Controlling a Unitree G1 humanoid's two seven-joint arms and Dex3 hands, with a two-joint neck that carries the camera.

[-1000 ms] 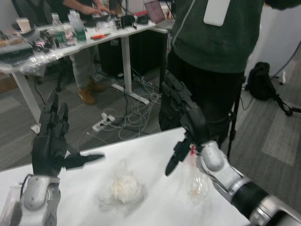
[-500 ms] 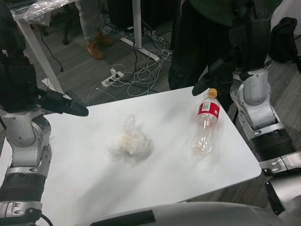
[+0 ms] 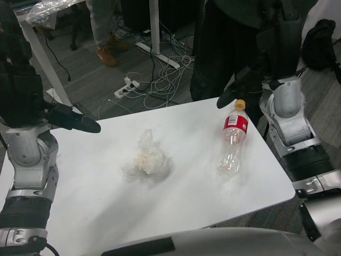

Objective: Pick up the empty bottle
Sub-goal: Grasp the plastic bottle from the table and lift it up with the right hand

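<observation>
Clear plastic, red label, orange cap: the empty bottle (image 3: pixel 232 144) lies on the white table (image 3: pixel 186 202) near its right edge, cap pointing away from me. I hold my right hand (image 3: pixel 266 50) raised just beyond the cap, fingers spread, holding nothing. My left hand (image 3: pixel 24 93) hangs open over the far left, thumb extended. A crumpled plastic wrap (image 3: pixel 148 160) sits mid-table.

Table (image 3: pixel 106 213): plain white. Bottle (image 3: pixel 232 143): clear plastic, red label band with small white print, orange cap. Crumpled bag (image 3: pixel 148 160): translucent whitish. Left robot hand (image 3: pixel 24 88): black, on silver forearm. Right robot hand (image 3: pixel 274 40): black, silver forearm. Floor (image 3: pixel 101 80): grey carpet. Cables (image 3: pixel 160 72): white and grey tangle. Shoe (image 3: pixel 106 55): tan-brown.
</observation>
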